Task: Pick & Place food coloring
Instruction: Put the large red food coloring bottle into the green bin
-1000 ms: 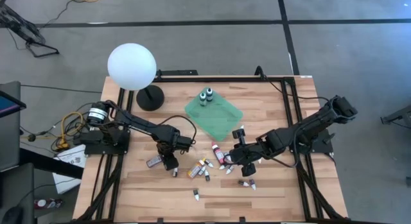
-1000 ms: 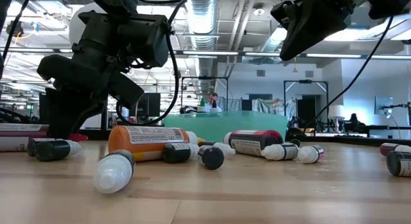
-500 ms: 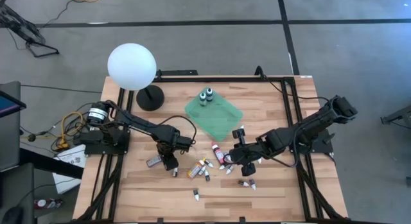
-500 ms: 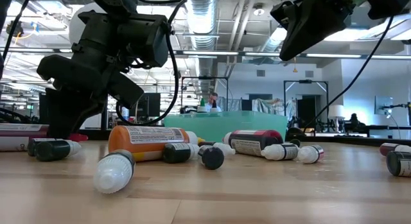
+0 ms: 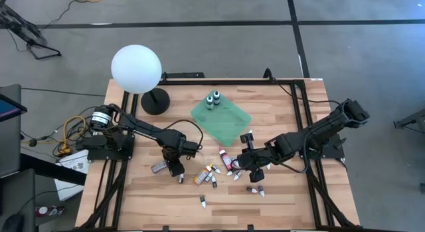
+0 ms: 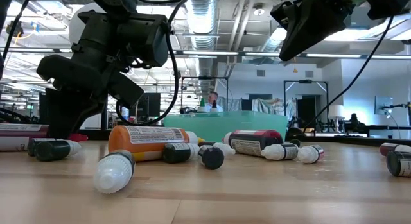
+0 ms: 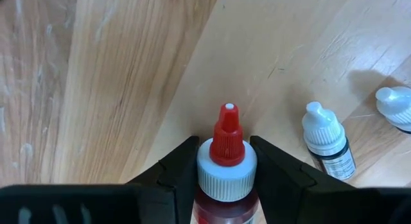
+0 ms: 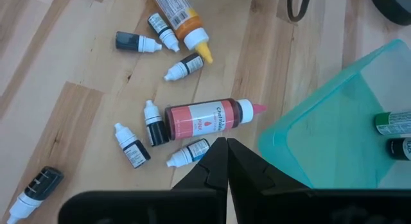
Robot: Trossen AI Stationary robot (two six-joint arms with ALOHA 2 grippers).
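Observation:
Small food coloring bottles [image 5: 211,173] lie scattered on the wooden table, among them an orange-capped one [image 6: 146,142] and a pink-labelled one [image 8: 207,119]. My left gripper [image 7: 225,146] points steeply down at the table's left middle, its fingers closed about a red-tipped bottle [image 7: 226,161] that lies on the wood. My right gripper [image 8: 226,155] hangs shut and empty above the pink-labelled bottle, beside the green tray [image 5: 229,122]. Two green-capped bottles [image 5: 213,99] stand in the tray's far corner. My left gripper pinches the red-tipped bottle at its white ribbed collar [image 7: 207,167], just below the red nozzle, one finger on each side. The fingers come from above, slanting steeply down, and lie across the bottle. The bottle's body [image 5: 159,168] rests on the table.
A white globe lamp [image 5: 136,69] on a black base stands at the far left corner. White-tipped bottles [image 7: 327,137] lie close beside the held one. Loose bottles also lie near the front edge [image 5: 202,202] and by the right arm [image 5: 256,189].

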